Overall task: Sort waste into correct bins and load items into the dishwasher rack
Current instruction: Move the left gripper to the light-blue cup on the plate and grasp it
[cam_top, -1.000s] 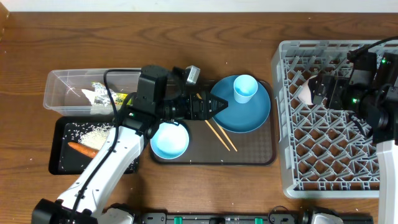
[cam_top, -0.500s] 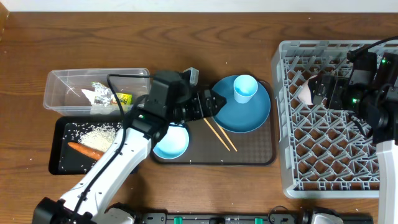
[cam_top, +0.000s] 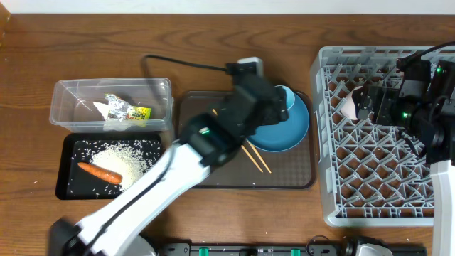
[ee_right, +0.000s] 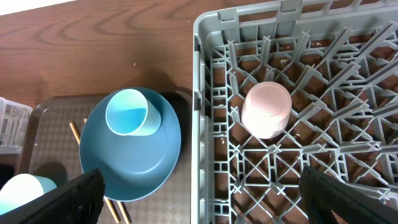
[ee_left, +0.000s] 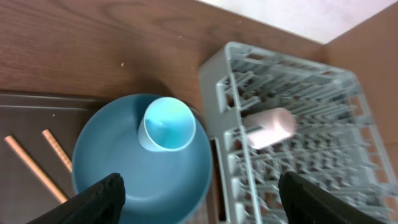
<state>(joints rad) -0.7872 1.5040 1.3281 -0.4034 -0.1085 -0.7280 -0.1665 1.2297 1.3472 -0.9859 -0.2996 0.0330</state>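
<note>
The round blue plate point(cam_top: 288, 131) lies on the brown serving tray with the light blue cup point(ee_left: 166, 124) standing on it. My left gripper point(ee_left: 208, 202) hovers open above the plate, just short of the cup, nothing between its fingers. Two chopsticks point(cam_top: 254, 156) lie beside the plate. The pinkish-white cup point(ee_right: 267, 109) stands upside down in the grey dishwasher rack point(cam_top: 377, 185). My right gripper point(ee_right: 211, 199) hangs open over the rack. The light blue bowl point(ee_right: 18, 190) shows only in the right wrist view; the left arm hides it from overhead.
The clear tub point(cam_top: 71, 96) holds the snack wrapper point(cam_top: 131, 112) and the tissue point(cam_top: 105, 108). The black tray point(cam_top: 67, 178) holds the rice point(cam_top: 121, 155) and the carrot point(cam_top: 99, 171). The brown serving tray point(cam_top: 284, 174) sits between the bins and the rack.
My left arm has swung right, from beside the bowl to over the plate and cup, and its jaws have narrowed a little. The right arm has not moved.
</note>
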